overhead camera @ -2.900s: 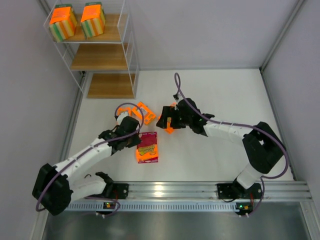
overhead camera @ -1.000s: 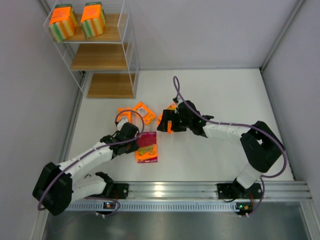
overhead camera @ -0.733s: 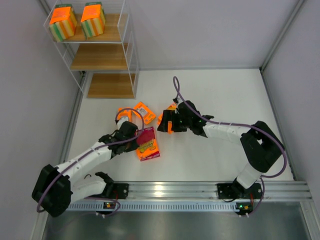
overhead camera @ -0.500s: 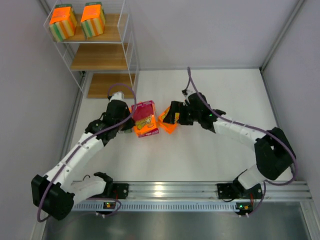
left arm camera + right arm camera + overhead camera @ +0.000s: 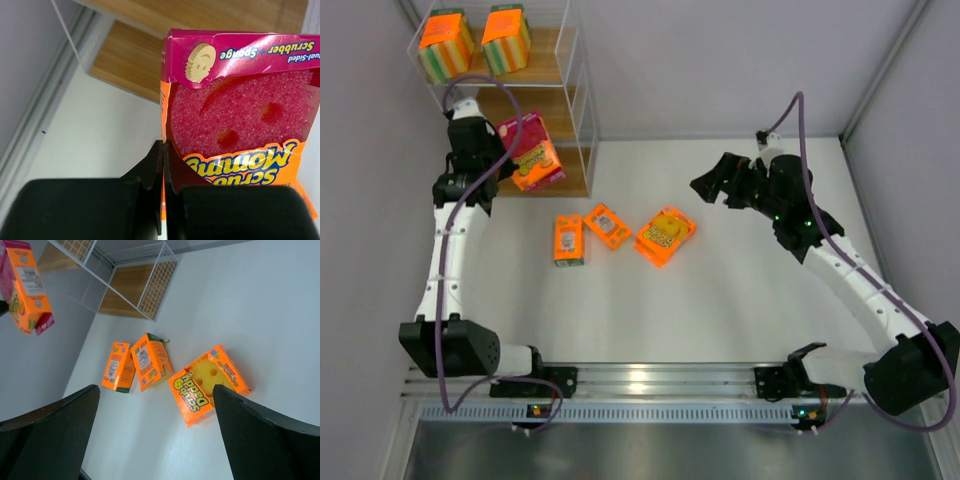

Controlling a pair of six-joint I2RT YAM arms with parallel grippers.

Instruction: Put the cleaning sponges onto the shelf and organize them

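My left gripper (image 5: 498, 150) is shut on the edge of a pink and orange sponge pack (image 5: 531, 151) and holds it up beside the white wire shelf (image 5: 582, 100), near its middle board. In the left wrist view the pack (image 5: 240, 110) fills the right side, its edge pinched at the gripper (image 5: 163, 150). Two blocky striped packs (image 5: 445, 43) (image 5: 506, 37) stand on the top board. On the table lie two small orange packs (image 5: 569, 240) (image 5: 608, 225) and a flat yellow-faced pack (image 5: 666, 236). My right gripper (image 5: 705, 186) is open and empty, raised to the right of them (image 5: 155, 405).
The shelf stands in the back left corner against the grey wall (image 5: 380, 200). Its bottom board (image 5: 535, 180) sits just above the table. A metal rail (image 5: 720, 385) runs along the near edge.
My left arm has lifted the pink and orange pack off the table and carried it back left to the shelf. My right arm rose from over the yellow-faced pack and drew back to the right.
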